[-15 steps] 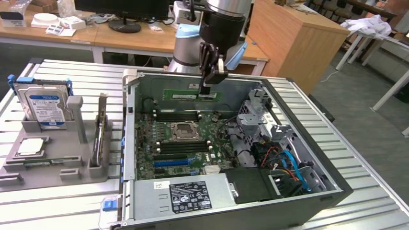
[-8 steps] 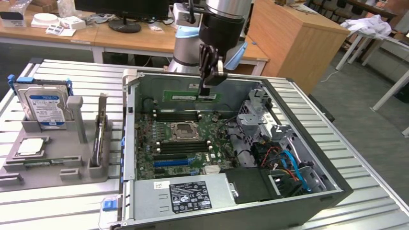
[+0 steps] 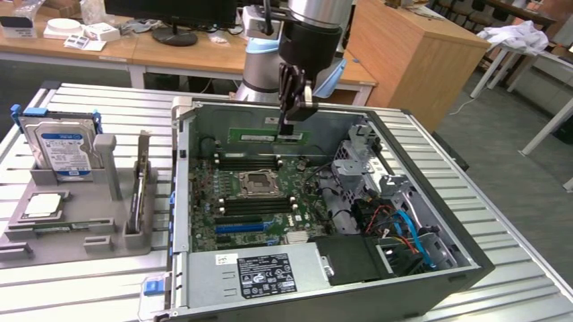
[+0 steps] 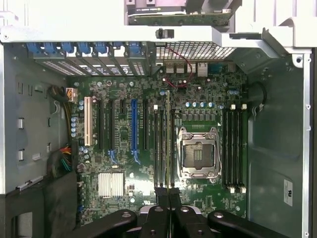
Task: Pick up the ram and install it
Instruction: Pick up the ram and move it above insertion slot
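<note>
A dark grey computer tower case (image 3: 465, 258) lies open on its side on the slatted metal desk (image 3: 90, 100). Inside it are a green motherboard (image 3: 231, 201) (image 4: 124, 148), an empty silver-framed processor socket (image 3: 255, 181) (image 4: 199, 154) and banks of black memory slots (image 3: 246, 161) (image 4: 234, 148) on both sides of the socket. A silver drive cage (image 3: 358, 154) and a tangle of blue and red cables (image 3: 403, 225) crowd the case towards the exterior view's right. A silver power supply with a black label (image 3: 268, 272) fills its near end. On the desk at the exterior view's left, a grey moulded holder (image 3: 107, 157) carries a boxy silver hard drive with a blue label (image 3: 61, 151) and a square silver-topped processor (image 3: 43, 204). The black jaws reach down into the case, pinched almost together on the top edge of the ram (image 3: 259, 136) (image 4: 168, 139). It is a long, thin green circuit-board stick, held level and clear of the board. In the wrist view it appears edge-on as a fine line, running along the slot bank between the socket and a long blue expansion slot (image 4: 133, 124).
</note>
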`<state>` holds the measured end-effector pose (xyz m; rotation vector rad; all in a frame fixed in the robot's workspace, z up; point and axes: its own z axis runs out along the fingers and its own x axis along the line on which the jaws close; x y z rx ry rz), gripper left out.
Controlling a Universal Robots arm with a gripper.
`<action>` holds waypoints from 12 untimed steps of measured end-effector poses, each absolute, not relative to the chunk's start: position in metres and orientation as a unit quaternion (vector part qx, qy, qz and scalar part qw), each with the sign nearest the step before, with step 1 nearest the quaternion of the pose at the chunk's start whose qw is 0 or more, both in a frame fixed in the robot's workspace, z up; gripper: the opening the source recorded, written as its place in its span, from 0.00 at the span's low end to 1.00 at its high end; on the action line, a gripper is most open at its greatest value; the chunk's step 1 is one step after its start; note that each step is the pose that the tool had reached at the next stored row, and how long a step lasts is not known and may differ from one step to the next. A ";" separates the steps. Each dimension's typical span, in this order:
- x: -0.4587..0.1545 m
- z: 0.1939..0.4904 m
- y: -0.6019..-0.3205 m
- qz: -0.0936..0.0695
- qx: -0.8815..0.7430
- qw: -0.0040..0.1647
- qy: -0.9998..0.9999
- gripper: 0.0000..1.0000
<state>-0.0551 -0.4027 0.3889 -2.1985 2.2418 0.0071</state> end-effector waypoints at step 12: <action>-0.055 0.386 -0.403 0.002 -0.699 0.001 0.715 0.12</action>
